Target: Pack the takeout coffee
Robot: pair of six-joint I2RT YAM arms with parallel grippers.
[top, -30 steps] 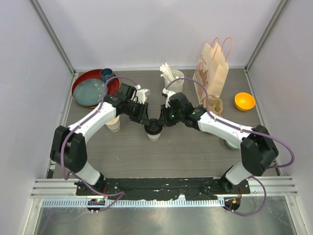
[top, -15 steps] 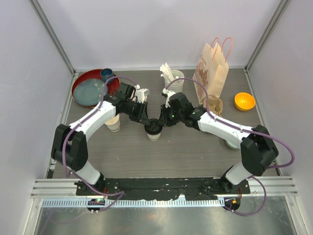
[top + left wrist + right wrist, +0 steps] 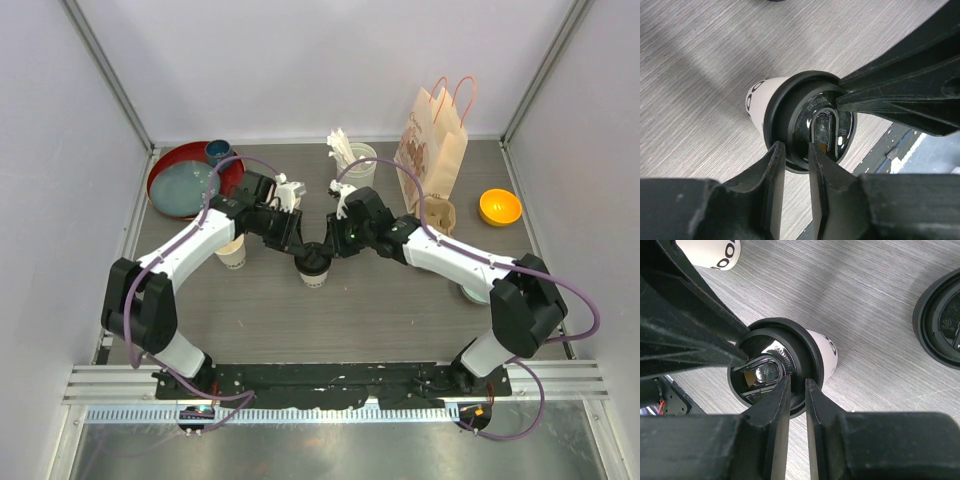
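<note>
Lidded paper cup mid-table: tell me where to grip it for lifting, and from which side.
Grip the lidded cup by its white wall just under the black lid, coming in level from the side. It stands upright and narrows downward, so the overhanging lid rim should stop it slipping.

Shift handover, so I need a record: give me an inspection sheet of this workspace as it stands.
Surface: grey wood-grain table, no spill seen.
Job's things: lidded cup centre; unlidded cup to its left; spare lid lying flat.
Clutter: red tray, stick holder, paper bag, pulp carrier, orange bowl.
Grippers: left gripper and right gripper each press on top of the black lid on the lidded cup.
Cables: purple cables looped along both arms.
Surroundings: white walls, metal frame.
</note>
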